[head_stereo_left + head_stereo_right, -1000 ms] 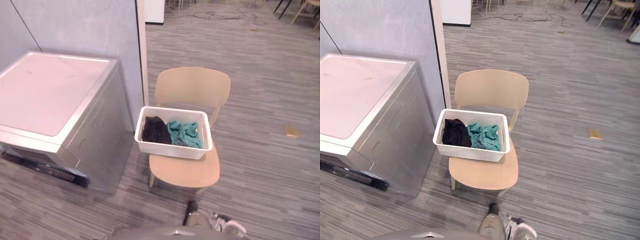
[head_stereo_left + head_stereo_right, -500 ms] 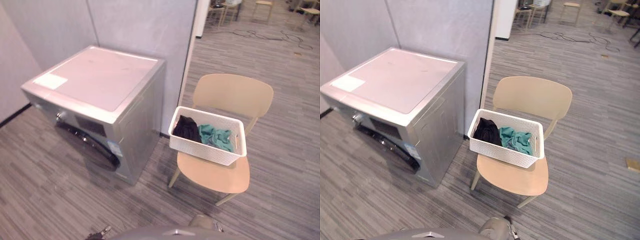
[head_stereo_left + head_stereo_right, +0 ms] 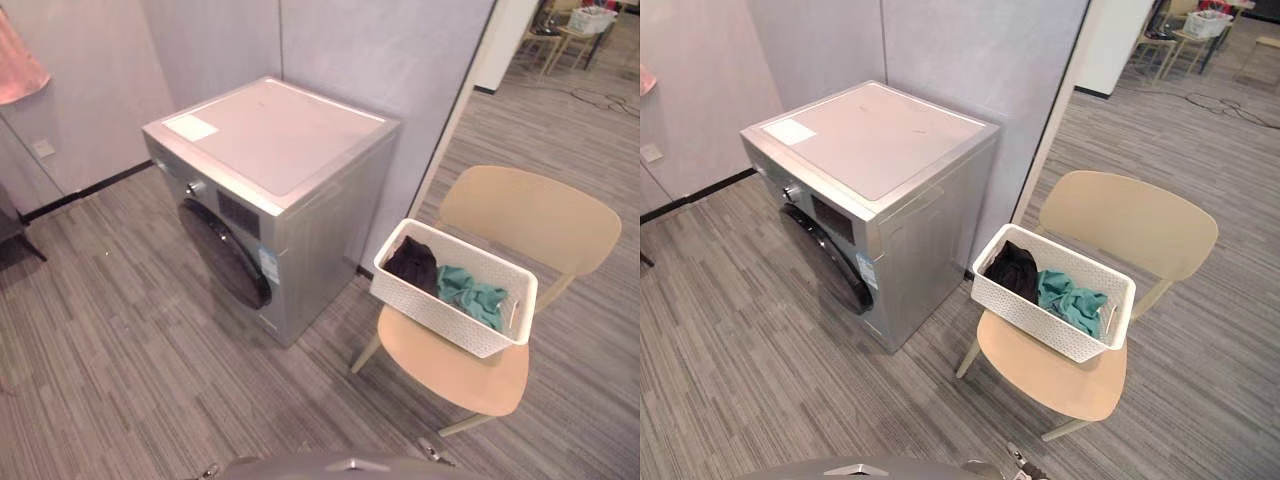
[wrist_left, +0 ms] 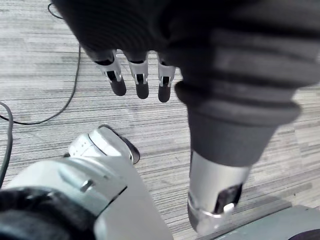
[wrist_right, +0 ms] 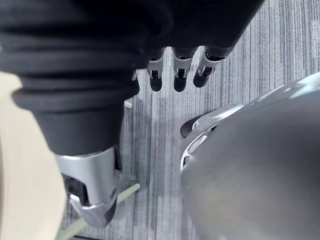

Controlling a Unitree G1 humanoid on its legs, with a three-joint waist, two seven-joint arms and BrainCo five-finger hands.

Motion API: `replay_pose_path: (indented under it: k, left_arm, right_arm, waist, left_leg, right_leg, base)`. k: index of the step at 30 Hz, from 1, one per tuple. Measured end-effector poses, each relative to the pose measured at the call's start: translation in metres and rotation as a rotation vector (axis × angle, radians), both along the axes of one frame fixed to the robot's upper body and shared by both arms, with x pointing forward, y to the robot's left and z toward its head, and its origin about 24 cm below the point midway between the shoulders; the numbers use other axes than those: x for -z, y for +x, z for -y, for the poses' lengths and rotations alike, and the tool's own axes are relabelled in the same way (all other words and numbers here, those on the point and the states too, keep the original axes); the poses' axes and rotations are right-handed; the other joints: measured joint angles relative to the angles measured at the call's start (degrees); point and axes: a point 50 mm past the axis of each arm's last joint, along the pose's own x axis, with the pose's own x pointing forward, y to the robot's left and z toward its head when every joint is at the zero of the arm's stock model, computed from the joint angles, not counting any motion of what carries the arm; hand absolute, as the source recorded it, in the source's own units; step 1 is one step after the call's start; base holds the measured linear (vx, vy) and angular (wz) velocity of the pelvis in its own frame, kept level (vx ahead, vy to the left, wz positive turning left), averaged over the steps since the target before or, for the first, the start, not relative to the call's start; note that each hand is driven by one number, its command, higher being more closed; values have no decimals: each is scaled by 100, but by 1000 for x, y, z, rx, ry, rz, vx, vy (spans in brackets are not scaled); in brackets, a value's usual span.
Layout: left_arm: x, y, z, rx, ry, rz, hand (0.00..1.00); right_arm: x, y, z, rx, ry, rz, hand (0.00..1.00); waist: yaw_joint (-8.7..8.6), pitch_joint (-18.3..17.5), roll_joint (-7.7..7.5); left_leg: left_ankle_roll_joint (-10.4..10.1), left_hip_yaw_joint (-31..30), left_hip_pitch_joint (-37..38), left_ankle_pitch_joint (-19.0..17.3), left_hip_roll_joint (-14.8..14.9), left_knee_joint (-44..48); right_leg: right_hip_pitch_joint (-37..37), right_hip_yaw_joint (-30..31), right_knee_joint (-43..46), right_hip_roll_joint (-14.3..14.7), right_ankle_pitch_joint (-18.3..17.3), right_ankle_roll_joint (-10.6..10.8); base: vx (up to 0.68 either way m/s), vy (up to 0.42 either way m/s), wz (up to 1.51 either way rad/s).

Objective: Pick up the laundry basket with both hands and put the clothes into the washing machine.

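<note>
Left hand (image 4: 141,86) hangs over the grey striped floor (image 4: 45,100), fingers straight and loose, thumb apart, nothing in it. Right hand (image 5: 179,79), same story: fingers relaxed, empty, above the floor with the pale edge of the beige chair (image 5: 22,165) close by. Neither hand touches the basket. Out in front, the white laundry basket (image 3: 1025,312) sits on the chair, on the back half of the seat against the backrest, the seat's front edge bare. Its long axis runs side to side across the seat, in line with the backrest, one short end pointing at the washing machine (image 3: 880,150), the other away from it. A black garment (image 3: 1012,268) lies in the end by the machine and a teal garment (image 3: 1070,300) in the far end, the two touching. The silver machine stands just beside the chair, on the robot's left, backed against a grey wall panel (image 3: 970,50), its dark round door (image 3: 825,255) closed.
</note>
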Motion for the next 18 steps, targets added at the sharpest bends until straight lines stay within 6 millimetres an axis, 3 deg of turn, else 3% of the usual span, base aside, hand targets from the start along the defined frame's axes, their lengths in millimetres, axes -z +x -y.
replay_pose_path:
  k: [1,2,4,6,7,9,10,11,12,13,15,16,17,18]
  left_arm:
    - [-2,6,-2,6,12,25,0]
    - [-2,7,-3,-1,14,33,0]
    - [-2,7,-3,-35,9,40,0]
    - [-2,4,-4,-56,5,32,0]
    - [-2,1,-5,-89,8,27,0]
    - [-1,-4,-5,-108,5,21,0]
    - [0,-9,-2,-116,-5,6,0]
    - [0,-11,-3,-119,-6,0,0]
    - [0,-14,-6,-117,5,-7,0]
    - [-1,-8,-10,-109,19,9,0]
    - [-3,-3,-16,-67,36,17,0]
    - [-2,-4,-12,-55,23,6,0]
    - [-1,-4,-11,-43,19,1,0]
    - [-1,-2,-9,-8,16,-2,0]
  right_arm:
    - [1,-2,-2,1,8,-9,0]
    - [1,-2,-2,1,10,-10,0]
    - [1,-3,-3,17,11,-10,0]
    - [2,-7,-3,25,13,-18,0]
    - [2,-13,0,41,8,-29,0]
    - [2,-26,2,66,3,-55,0]
    - [2,-40,7,86,-7,-86,0]
    - [3,-46,4,97,7,-105,0]
    - [5,-51,-2,107,36,-126,0]
    - [7,-46,-8,123,57,-122,0]
    - [6,-39,-6,117,50,-106,0]
    - [5,-34,-1,94,33,-93,0]
    - [4,-26,1,69,23,-77,0]
    - [2,-13,3,3,0,-47,0]
  waist:
    - [25,110,-110]
    - [69,153,-114]
    - [97,188,-219]
    - [73,195,-202]
    - [52,203,-189]
    - [49,209,-175]
    - [16,203,-46]
    - [16,201,-159]
    - [10,127,-275]
    - [-21,116,-275]
    - [42,85,-235]
    - [98,23,-117]
    - [102,2,-80]
    - [79,0,-20]
  left_leg:
    - [14,338,-113,-8,-21,264]
    - [38,454,-155,-22,-20,311]
    - [161,640,-374,-308,-4,421]
    - [176,840,-761,-526,230,1010]
    - [203,798,-1177,-579,594,1409]
    - [162,714,-1353,-551,888,1287]
    - [-223,858,-1348,-225,834,1456]
    - [-155,954,-1372,-353,639,1590]
    - [-42,1058,-1413,-478,420,1636]
    - [29,1110,-1495,-557,280,1640]
    - [177,1174,-1474,-659,55,1620]
    - [265,1319,-1428,-695,45,1543]
    - [333,1389,-1346,-667,6,1413]
    - [563,1520,-1113,-521,-76,1073]
  right_leg:
    - [113,-82,-15,-144,41,-46]
    - [135,-101,-38,-180,54,-47]
    - [123,-168,-192,-293,192,30]
    - [130,-201,-258,-372,202,28]
    - [153,-200,-261,-487,130,142]
    - [299,-182,-284,-672,47,375]
    - [603,-166,-451,-891,27,654]
    - [726,-53,-602,-1044,17,650]
    - [774,102,-707,-1192,-73,599]
    - [675,226,-463,-1212,40,571]
    - [469,141,-284,-1171,679,373]
    - [289,373,-212,-1183,1071,131]
    - [193,428,-126,-1217,1242,-56]
    - [-30,411,317,-1298,1439,-326]
  base:
    - [-69,175,80]
    - [-110,228,43]
    - [-73,180,28]
    - [-22,166,30]
    - [8,202,28]
    - [104,376,30]
    - [177,456,35]
    - [224,466,32]
    - [241,365,19]
    - [252,322,20]
    - [280,289,-17]
    - [267,347,-46]
    - [245,364,-38]
    - [238,289,-12]
